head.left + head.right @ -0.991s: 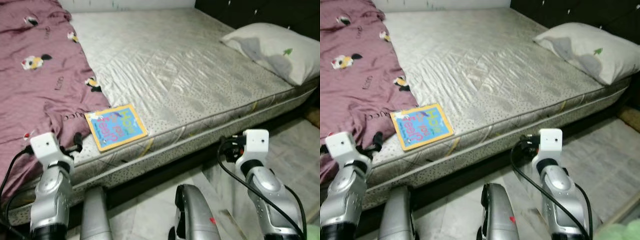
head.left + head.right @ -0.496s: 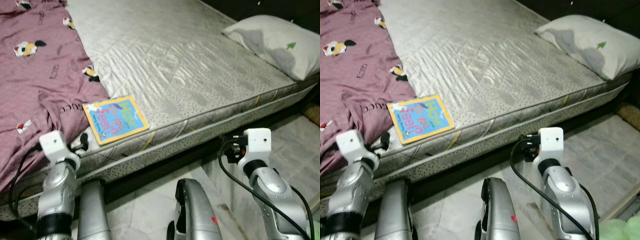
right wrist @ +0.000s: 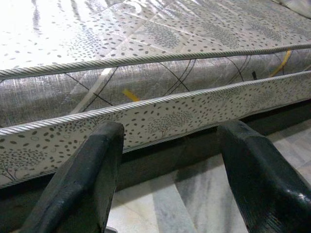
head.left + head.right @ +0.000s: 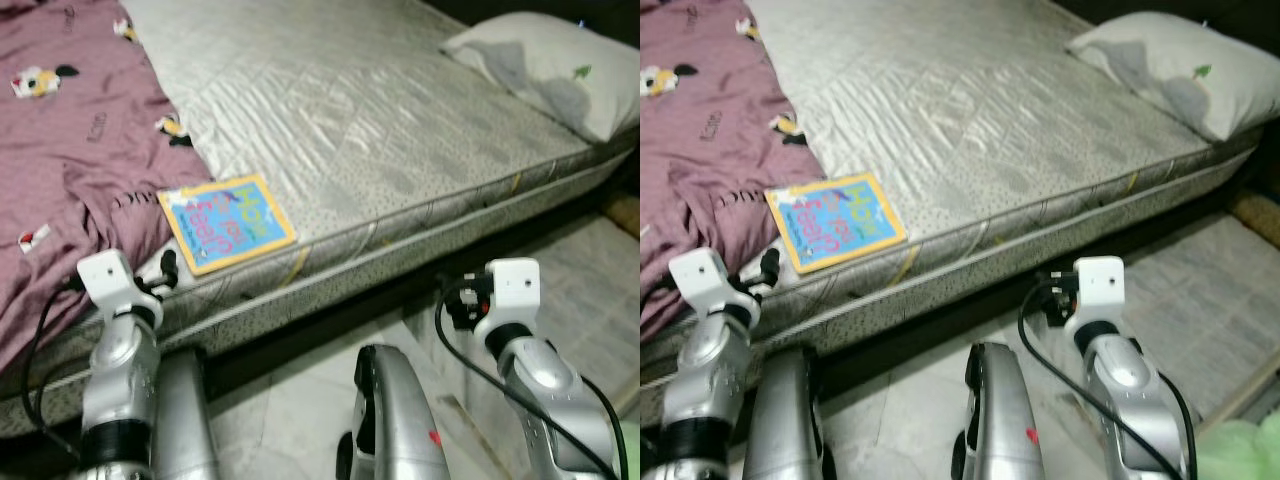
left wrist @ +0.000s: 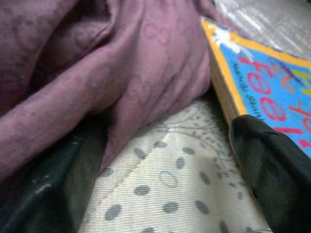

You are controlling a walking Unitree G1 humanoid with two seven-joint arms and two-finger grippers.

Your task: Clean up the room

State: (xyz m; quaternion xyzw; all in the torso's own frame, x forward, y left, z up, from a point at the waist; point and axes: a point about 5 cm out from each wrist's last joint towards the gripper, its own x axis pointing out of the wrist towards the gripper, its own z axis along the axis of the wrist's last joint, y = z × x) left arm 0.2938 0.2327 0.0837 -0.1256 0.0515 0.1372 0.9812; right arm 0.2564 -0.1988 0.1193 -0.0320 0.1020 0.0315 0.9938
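Now left hand (image 5: 167,179) spread open beside book (image 5: 265,92)

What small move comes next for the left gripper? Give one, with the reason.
Probably ease the left gripper forward and a little toward the children's book. Its fingers are open at the mattress edge; one fingertip is near the book's corner, the other against the maroon blanket, so the book is not yet between them.

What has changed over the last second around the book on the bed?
The left pincer has closed in on the book, its open fingers now by the book's near corner and the blanket. Nothing is gripped. Book, blanket and pillow lie as before; the right pincer stays open off the mattress edge.
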